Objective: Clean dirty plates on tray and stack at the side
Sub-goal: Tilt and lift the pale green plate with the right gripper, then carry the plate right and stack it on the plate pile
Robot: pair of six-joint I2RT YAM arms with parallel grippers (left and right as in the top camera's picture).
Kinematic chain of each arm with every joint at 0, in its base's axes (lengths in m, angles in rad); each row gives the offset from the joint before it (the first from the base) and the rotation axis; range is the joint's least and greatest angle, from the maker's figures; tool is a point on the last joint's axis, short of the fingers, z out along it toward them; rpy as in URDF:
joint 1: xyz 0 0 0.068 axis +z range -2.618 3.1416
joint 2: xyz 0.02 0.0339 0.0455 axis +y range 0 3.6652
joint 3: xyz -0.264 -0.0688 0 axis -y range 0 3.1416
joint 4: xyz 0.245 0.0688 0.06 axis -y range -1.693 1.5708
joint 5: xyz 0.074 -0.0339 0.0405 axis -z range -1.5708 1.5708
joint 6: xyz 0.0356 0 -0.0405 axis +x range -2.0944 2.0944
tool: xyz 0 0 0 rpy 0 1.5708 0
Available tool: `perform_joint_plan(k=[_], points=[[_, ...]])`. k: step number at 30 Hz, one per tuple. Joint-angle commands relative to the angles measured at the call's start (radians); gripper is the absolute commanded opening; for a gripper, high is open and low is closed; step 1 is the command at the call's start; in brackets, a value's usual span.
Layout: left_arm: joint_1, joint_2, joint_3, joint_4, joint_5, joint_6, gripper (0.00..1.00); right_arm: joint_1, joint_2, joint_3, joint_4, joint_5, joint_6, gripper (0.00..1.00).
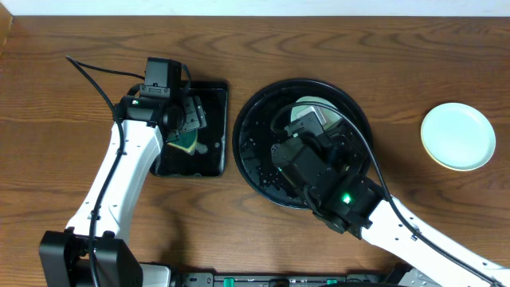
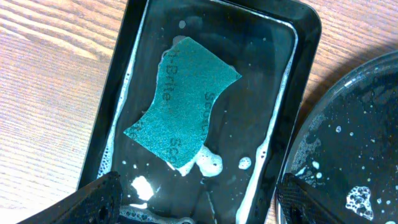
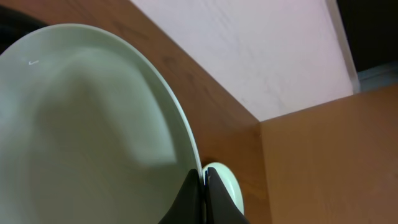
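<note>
My right gripper [image 3: 204, 177] is shut on the rim of a pale plate [image 3: 87, 137] and holds it tilted on edge over the round black tray [image 1: 253, 151]. In the overhead view the plate [image 1: 309, 113] shows only partly behind the right arm. A pale mint plate [image 1: 457, 136] lies on the table at the far right, with a pale yellowish rim under its lower-left edge; it also shows in the right wrist view [image 3: 222, 182]. My left gripper [image 2: 199, 190] is open and empty above a green sponge [image 2: 180, 99]. No red smear is visible.
The sponge lies in soapy water in a small rectangular black tray [image 1: 217, 159], just left of the round tray. Foam and droplets dot the round tray [image 2: 354, 143]. A wall stands beyond the table's far edge [image 3: 249, 56].
</note>
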Motion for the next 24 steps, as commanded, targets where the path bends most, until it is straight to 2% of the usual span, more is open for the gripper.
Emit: perform_joint_plan(k=[1,3,7,9,12,15,20,24], points=[[0.003,0.003,0.015,-0.003,0.001,0.013,0.82,-0.027,-0.014,0.017,0.014,-0.018,0.074,0.01],[0.003,0.003,0.015,-0.003,0.002,0.013,0.82,-0.024,-0.014,0.017,0.012,-0.078,0.052,0.01],[0.003,0.003,0.015,-0.003,0.001,0.013,0.82,-0.048,-0.014,0.017,0.011,-0.113,0.164,0.01],[0.003,0.003,0.015,-0.003,0.002,0.013,0.82,-0.060,-0.014,0.017,0.002,-0.171,0.148,0.01],[0.003,0.003,0.015,-0.003,0.002,0.013,0.82,-0.069,-0.015,0.017,-0.023,-0.120,0.150,0.01],[0.003,0.003,0.015,-0.003,0.001,0.013,0.82,-0.101,-0.011,0.017,-0.025,-0.177,0.182,0.01],[0.003,0.003,0.015,-0.003,0.002,0.013,0.82,-0.220,-0.011,0.017,-0.084,-0.289,0.417,0.01],[0.003,0.003,0.015,-0.003,0.002,0.013,0.82,-0.397,-0.014,0.017,-0.095,-0.475,0.550,0.01]])
